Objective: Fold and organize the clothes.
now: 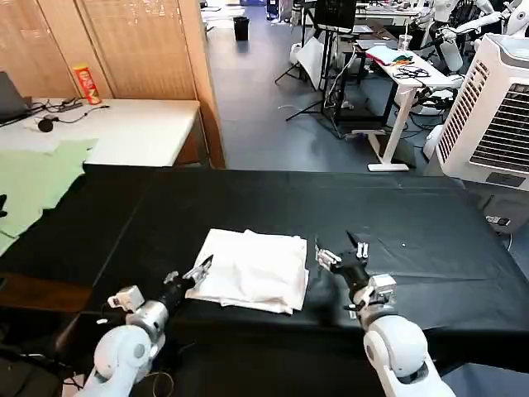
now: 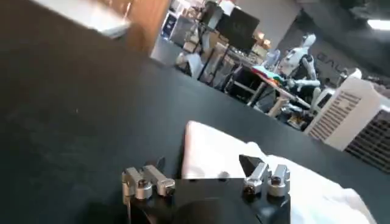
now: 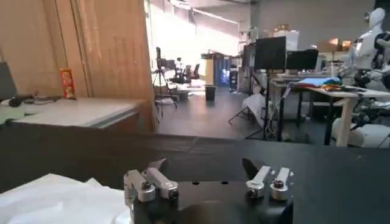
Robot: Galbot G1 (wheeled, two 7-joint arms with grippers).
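A white T-shirt [image 1: 254,269] is seen folded into a rough rectangle on the black table [image 1: 430,223], near the table's front edge and about midway between the two arms. Its surface is slightly rumpled, and no lettering is visible on the upward side.

The left gripper [image 1: 202,269] is positioned at the shirt's left edge, low over the table; its fingers [image 1: 198,272] are spread apart and nothing is grasped between them. In the left wrist view the same gripper [image 2: 204,165] is shown with its jaws parted, and the T-shirt [image 2: 213,152] lies just ahead of them, its near corner lying between the two fingertips (contact cannot be judged).

The right gripper [image 1: 340,248] is held just beside the shirt's right edge, apart from the cloth, with its fingers released and empty. In the right wrist view this gripper [image 3: 204,165] is seen above the dark tabletop, and part of the T-shirt [image 3: 55,198] appears off to one side.

A pale green garment [image 1: 37,178] lies on the surface at the far left, well apart from the shirt.
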